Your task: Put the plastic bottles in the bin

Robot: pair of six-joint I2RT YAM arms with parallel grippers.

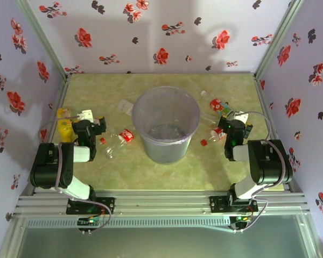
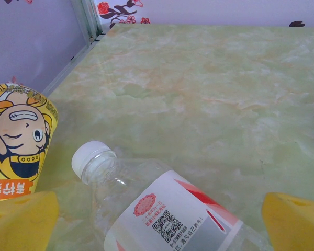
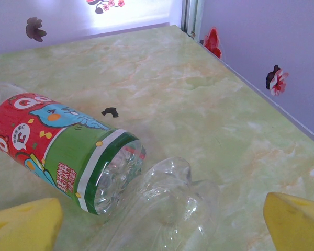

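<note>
The bin [image 1: 166, 123], a round translucent grey bucket, stands mid-table. My left gripper [image 1: 89, 120] is low at the left, open. Between its yellow pads [image 2: 21, 219] lies a clear white-capped bottle [image 2: 162, 209] with a white and red label. A yellow-labelled bottle [image 2: 18, 141] is just to its left. My right gripper [image 1: 233, 123] is low at the right of the bin, open. A crumpled clear bottle [image 3: 172, 209] lies between its pads [image 3: 295, 219], beside a red and green labelled bottle [image 3: 63, 151].
A red-labelled bottle [image 1: 121, 138] lies left of the bin, and another clear bottle [image 1: 126, 106] behind it at the left. A loose red cap lies near the bin's right side. Flowered walls close in the table on three sides.
</note>
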